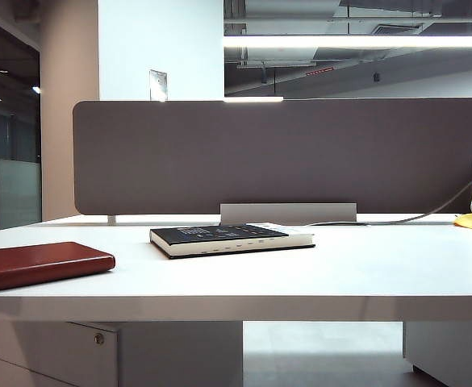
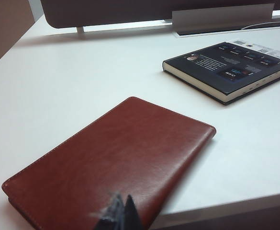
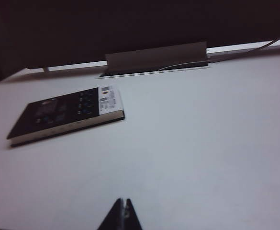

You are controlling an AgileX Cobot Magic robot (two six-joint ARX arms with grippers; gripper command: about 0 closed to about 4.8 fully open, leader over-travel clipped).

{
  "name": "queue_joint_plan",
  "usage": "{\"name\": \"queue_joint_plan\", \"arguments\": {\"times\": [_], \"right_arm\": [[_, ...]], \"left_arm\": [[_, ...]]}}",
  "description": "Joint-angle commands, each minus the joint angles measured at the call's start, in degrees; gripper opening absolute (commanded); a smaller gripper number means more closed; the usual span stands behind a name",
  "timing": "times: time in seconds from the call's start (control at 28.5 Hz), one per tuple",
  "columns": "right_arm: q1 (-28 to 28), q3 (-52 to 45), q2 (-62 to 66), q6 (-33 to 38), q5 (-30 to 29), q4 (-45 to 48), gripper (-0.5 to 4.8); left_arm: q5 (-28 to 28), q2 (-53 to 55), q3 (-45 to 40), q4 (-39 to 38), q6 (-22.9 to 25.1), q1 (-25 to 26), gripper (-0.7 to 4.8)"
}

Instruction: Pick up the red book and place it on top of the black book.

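Red book (image 1: 42, 264) flat at table (image 1: 300, 274) 8 o'clock, black book (image 1: 229, 239) centre; left gripper (image 2: 119, 214) closed above red book, right gripper (image 3: 122, 216) closed over bare table

Colours on my desk feed: dark red, black, white and grey.

I see the red book (image 1: 40, 264) as plain dark red with a leather-like grain, and the black book (image 1: 227, 239) black-covered with small white and bluish print, a white label patch and cream page edges carrying dark marks. The table (image 1: 340, 274) is white, the divider panel (image 1: 284, 153) grey-brown. Both the left gripper (image 2: 119, 215) and the right gripper (image 3: 122, 216) look black.
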Motion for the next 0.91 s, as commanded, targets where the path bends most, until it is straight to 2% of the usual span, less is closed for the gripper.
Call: {"name": "queue_joint_plan", "arguments": {"times": [0.04, 0.42, 0.77, 0.91], "right_arm": [[0.1, -0.2, 0.0, 3.9, -5.0, 0.9, -0.04], [0.1, 0.0, 0.0, 6.9, -6.4, -1.4, -0.05], [0.1, 1.2, 0.0, 9.2, -7.9, 0.7, -0.05], [0.1, 2.7, 0.0, 9.2, -10.4, 0.9, -0.01]], "left_arm": [[0.4, 0.0, -0.2, -0.3, -1.1, 0.0, -0.06], [0.2, 0.0, -0.2, -0.4, -1.1, 0.0, -0.06], [-3.7, 0.0, -0.2, -0.7, -3.9, 0.0, -0.06], [-3.7, 0.0, -0.2, -0.7, -3.9, 0.0, -0.06]]}}
